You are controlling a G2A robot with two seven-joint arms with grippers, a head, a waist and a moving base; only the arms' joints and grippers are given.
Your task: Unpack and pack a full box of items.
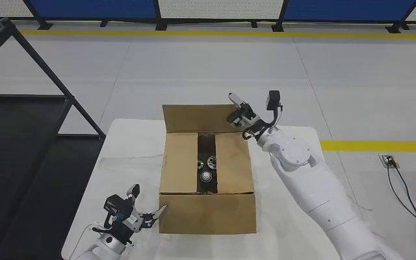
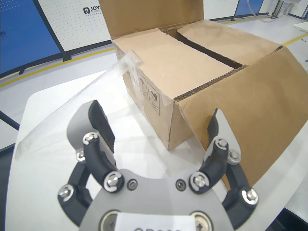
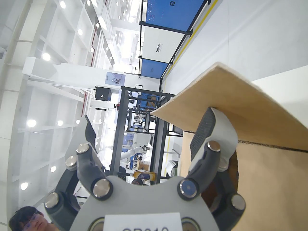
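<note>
The cardboard box (image 1: 207,214) stands in the middle of the white bench (image 1: 130,149), in the centre of the top view. Its far flap (image 1: 195,118) stands up, toward the top of the frame. The near flap hangs down over the front wall, and the two side flaps are folded inward and lie almost flat. A dark gap is open between the side flaps, and through it some round grey items (image 1: 206,175) show inside the box. The left end effector (image 1: 147,201) is at the lower left of the top view, over the bench and just beside the near left corner of the box. In the left wrist view this end effector (image 2: 156,110) has its fingers wide apart, with nothing between them, and it faces that corner. In the same view a strip of clear tape (image 2: 127,60) hangs from the box wall down to the bench. The right end effector (image 1: 231,108) is in the upper middle of the top view, at the right end of the standing flap. In the right wrist view its fingers are also apart and hold nothing (image 3: 148,116). One finger (image 3: 211,131) is right at the surface of the flap (image 3: 240,102), near its free corner, but I cannot tell if it really touches.
</note>
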